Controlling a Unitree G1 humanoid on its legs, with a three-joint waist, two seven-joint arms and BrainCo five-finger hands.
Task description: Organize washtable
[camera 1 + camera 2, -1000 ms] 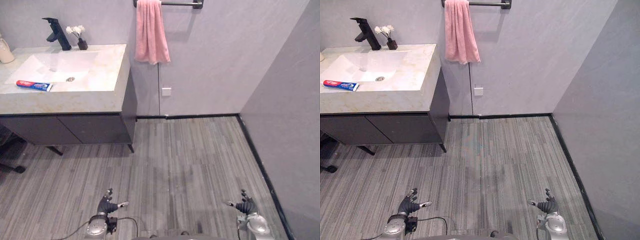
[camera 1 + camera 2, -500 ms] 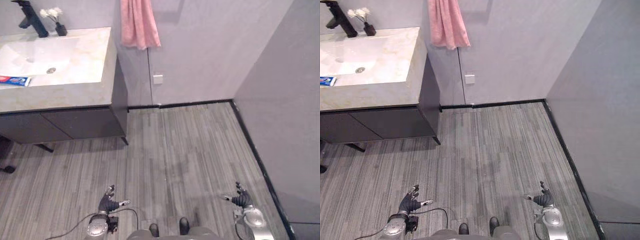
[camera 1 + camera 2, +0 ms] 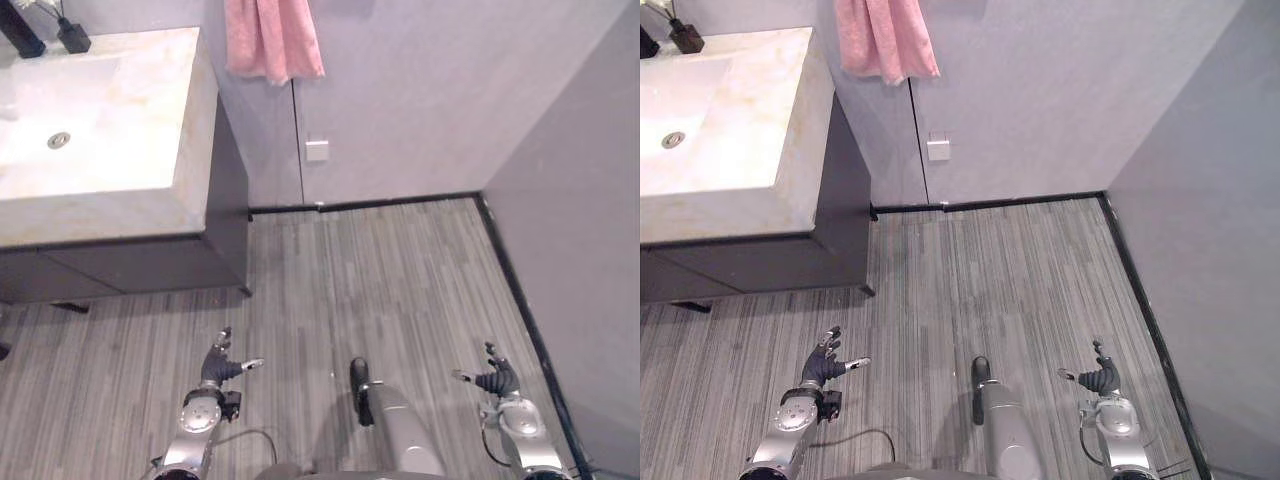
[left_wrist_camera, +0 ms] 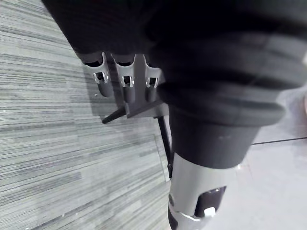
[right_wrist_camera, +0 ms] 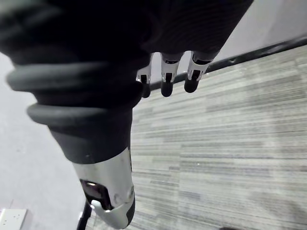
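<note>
The washtable (image 3: pixel 150 190) stands at the far left, a pale stone top over a dark cabinet (image 3: pixel 130 265). Its white sink (image 3: pixel 60 110) has a drain in the basin. A black faucet (image 3: pixel 18 32) and a small dark vase with white flowers (image 3: pixel 72 36) stand at the sink's back edge. My left hand (image 3: pixel 218 368) hangs low over the floor, well short of the cabinet, open and empty; its straight fingers (image 4: pixel 124 86) show in the left wrist view. My right hand (image 3: pixel 495 378) hangs low at the right, open and empty, with fingers (image 5: pixel 165 79) straight.
A pink towel (image 3: pixel 270 40) hangs on the back wall beside the washtable. A white wall socket (image 3: pixel 317 150) sits below it. Grey plank floor (image 3: pixel 380 270) stretches between the cabinet and the right wall (image 3: pixel 580 250), which stands close to my right hand.
The whole picture has shifted, so the camera moved: the washtable now sits larger and further left, and the toothpaste tube has left the picture. Both hands stay low and open.
</note>
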